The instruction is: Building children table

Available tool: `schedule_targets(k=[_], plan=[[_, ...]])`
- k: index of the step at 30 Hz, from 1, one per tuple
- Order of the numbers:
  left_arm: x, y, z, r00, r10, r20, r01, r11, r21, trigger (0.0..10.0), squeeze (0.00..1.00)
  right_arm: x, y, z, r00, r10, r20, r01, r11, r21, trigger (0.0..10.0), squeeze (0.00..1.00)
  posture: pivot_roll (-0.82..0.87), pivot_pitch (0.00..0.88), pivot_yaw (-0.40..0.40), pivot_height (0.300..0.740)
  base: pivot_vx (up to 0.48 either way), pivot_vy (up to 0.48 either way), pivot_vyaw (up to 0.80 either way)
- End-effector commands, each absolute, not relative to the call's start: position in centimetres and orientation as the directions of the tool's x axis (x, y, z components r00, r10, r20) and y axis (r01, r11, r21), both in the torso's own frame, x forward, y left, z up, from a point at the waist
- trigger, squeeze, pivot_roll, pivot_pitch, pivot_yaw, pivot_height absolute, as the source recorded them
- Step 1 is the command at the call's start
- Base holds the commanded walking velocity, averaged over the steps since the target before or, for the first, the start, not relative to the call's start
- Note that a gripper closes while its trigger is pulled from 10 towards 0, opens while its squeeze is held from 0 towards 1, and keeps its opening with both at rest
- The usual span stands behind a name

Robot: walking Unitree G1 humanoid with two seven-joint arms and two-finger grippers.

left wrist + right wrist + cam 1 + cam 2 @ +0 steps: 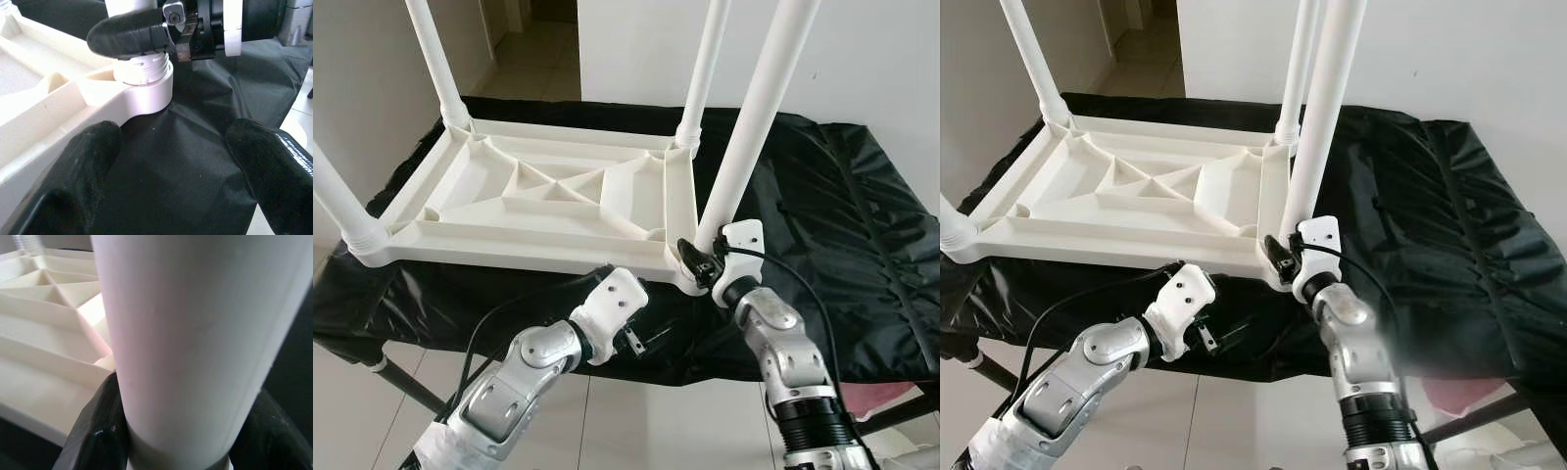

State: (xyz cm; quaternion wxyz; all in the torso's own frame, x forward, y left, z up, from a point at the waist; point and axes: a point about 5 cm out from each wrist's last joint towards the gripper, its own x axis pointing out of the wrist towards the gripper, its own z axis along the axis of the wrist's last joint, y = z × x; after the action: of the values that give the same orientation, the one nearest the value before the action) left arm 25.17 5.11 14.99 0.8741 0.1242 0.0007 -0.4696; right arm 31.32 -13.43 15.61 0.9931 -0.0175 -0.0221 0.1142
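Between right claw [698,260] fingers, table leg [756,117].

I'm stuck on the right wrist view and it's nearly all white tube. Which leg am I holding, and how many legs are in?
Observer: The right gripper is closed around the base of the near right leg, just above its corner socket on the upturned tabletop.
Operator: And the other legs?
Observer: All four stand in their corner sockets: far left leg, far right leg, near left leg and yours.
Operator: Where's my left arm?
Observer: The left gripper hovers open in front of the same corner, fingers over the black cloth, touching nothing.
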Motion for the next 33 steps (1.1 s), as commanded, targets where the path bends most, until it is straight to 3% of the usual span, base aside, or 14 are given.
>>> schedule_targets(k=[1,7,16,17,18,19,23,33], plan=[[24.8,5.1,14.9,0.522,-0.843,-0.131,0.845,0.492,0.209,10.0,0.00,30.9,-13.5,14.5,0.989,0.144,-0.018,-0.145,0.989,-0.026,10.0,0.00,-0.02,0.096,-0.017,0.740,0.000,0.000,0.00],[24.7,5.0,14.9,0.520,-0.844,-0.132,0.847,0.490,0.205,10.0,0.00,29.7,-12.4,14.1,0.999,-0.029,-0.022,0.030,0.999,0.019,10.0,0.00,-0.02,0.092,-0.015,0.740,0.000,0.000,0.00],[24.7,4.9,14.8,0.506,-0.851,-0.140,0.856,0.475,0.203,10.0,0.00,29.2,-12.2,14.8,0.997,-0.074,0.001,0.074,0.995,0.062,10.0,0.00,-0.03,0.086,-0.005,0.740,0.000,0.000,0.00],[24.7,4.9,14.8,0.504,-0.852,-0.140,0.857,0.473,0.204,10.0,0.00,29.1,-12.3,14.9,0.997,-0.074,0.006,0.073,0.996,0.059,10.0,0.11,-0.03,0.086,-0.005,0.740,0.000,0.000,0.00],[24.7,4.9,14.8,0.504,-0.852,-0.140,0.857,0.473,0.204,10.0,0.00,29.1,-12.3,14.9,0.997,-0.074,0.006,0.073,0.996,0.059,10.0,0.11,-0.03,0.086,-0.005,0.740,0.000,0.000,0.00],[24.7,4.9,14.8,0.503,-0.853,-0.139,0.857,0.472,0.205,10.0,0.00,29.2,-12.5,15.1,0.997,-0.069,0.017,0.068,0.996,0.060,10.0,1.00,-0.03,0.080,-0.003,0.740,0.000,0.000,0.00],[24.7,4.9,14.8,0.501,-0.854,-0.139,0.858,0.470,0.207,10.0,0.00,29.2,-12.7,15.5,0.998,-0.035,0.044,0.032,0.997,0.069,10.0,1.00,-0.03,0.078,-0.004,0.740,0.000,0.000,0.00],[24.5,4.9,14.7,0.502,-0.853,-0.144,0.858,0.471,0.204,10.0,0.00,29.7,-14.6,16.2,0.979,0.200,0.037,-0.201,0.979,0.025,10.0,1.00,-0.03,0.075,-0.009,0.740,0.000,0.000,0.00]])
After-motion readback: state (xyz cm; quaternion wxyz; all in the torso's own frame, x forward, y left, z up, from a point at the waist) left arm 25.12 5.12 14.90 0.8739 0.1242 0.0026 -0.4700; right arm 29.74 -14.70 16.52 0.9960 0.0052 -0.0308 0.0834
